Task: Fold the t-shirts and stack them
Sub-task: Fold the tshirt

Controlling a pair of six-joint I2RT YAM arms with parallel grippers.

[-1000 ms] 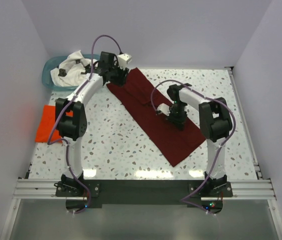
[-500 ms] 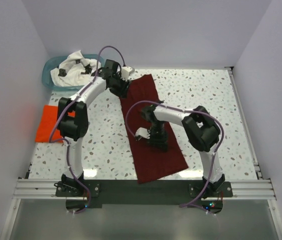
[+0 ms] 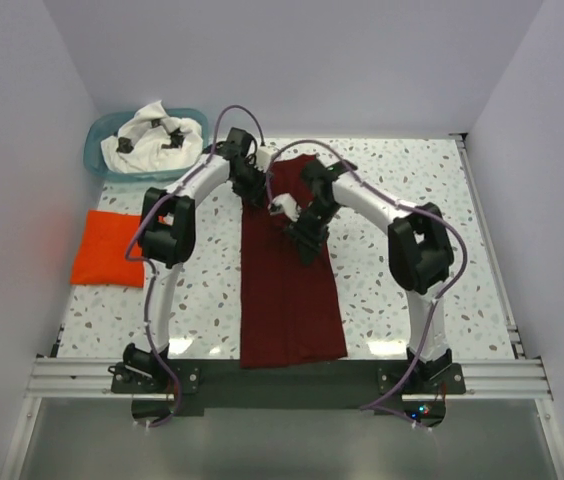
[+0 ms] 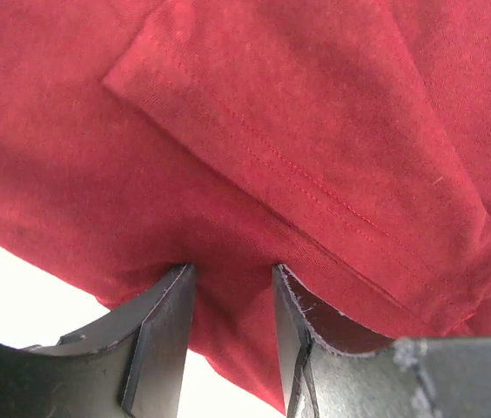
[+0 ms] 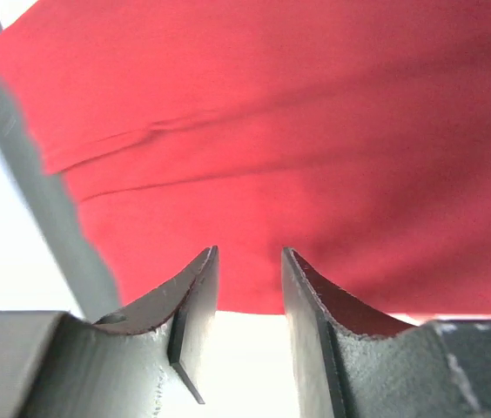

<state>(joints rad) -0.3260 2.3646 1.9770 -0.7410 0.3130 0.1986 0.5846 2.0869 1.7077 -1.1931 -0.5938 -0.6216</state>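
The dark maroon t-shirt (image 3: 292, 310) lies as a long narrow strip from the back middle of the table to its front edge. My left gripper (image 3: 254, 188) is at the strip's far left edge, part open, with maroon t-shirt cloth (image 4: 315, 104) at its fingertips (image 4: 171, 305). My right gripper (image 3: 304, 245) is over the strip a little nearer. It is part open and closing, with the shirt's edge (image 5: 315, 131) just beyond its fingers (image 5: 198, 287). The folded orange-red t-shirt (image 3: 112, 248) lies flat at the left. The white t-shirt (image 3: 147, 130) is crumpled in the basket.
The teal plastic basket (image 3: 94, 160) stands at the back left corner. White walls close in the table on the left, back and right. A metal rail (image 3: 282, 378) runs along the front edge by the arm bases.
Both grippers have swung the maroon shirt round from a diagonal lie towards the right to a straight strip pointing at the front edge. The right gripper moved left and up.
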